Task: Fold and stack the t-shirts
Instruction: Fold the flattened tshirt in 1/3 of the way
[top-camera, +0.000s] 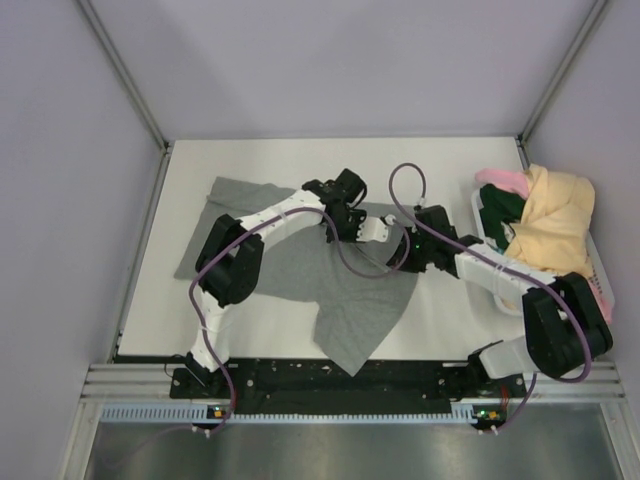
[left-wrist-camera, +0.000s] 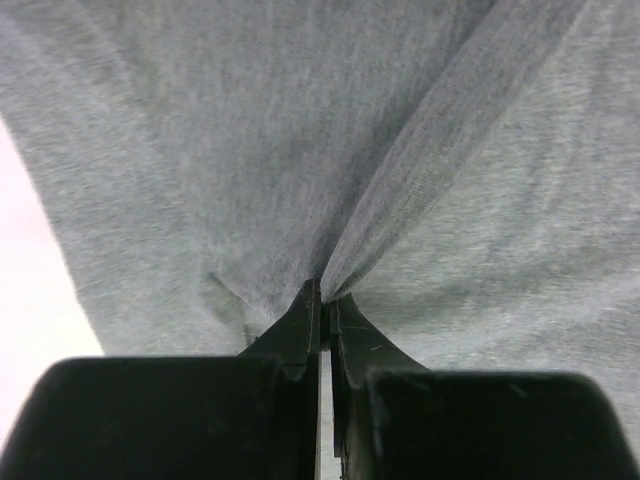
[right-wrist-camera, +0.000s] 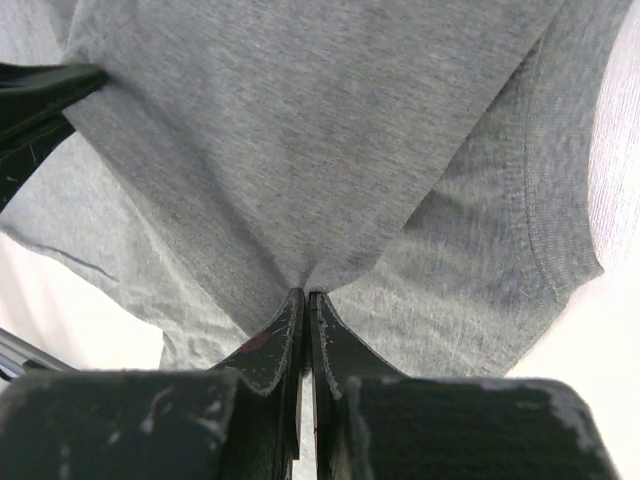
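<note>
A heather grey t-shirt (top-camera: 330, 290) lies spread on the white table (top-camera: 440, 320), partly lifted in the middle. My left gripper (top-camera: 345, 222) is shut on a pinched ridge of its fabric (left-wrist-camera: 400, 200); its fingers (left-wrist-camera: 300, 320) are pressed together. My right gripper (top-camera: 398, 240) is shut on another fold of the same shirt (right-wrist-camera: 300, 150), close beside the left gripper. A pile of pale yellow (top-camera: 555, 215), pink (top-camera: 503, 180) and dark green (top-camera: 505, 208) t-shirts lies at the right of the table.
The pile of shirts sits in a white basket (top-camera: 482, 222) at the table's right edge. Grey walls surround the table on three sides. Purple cables (top-camera: 400, 180) loop over both arms. The left arm's dark body shows in the right wrist view (right-wrist-camera: 35, 90).
</note>
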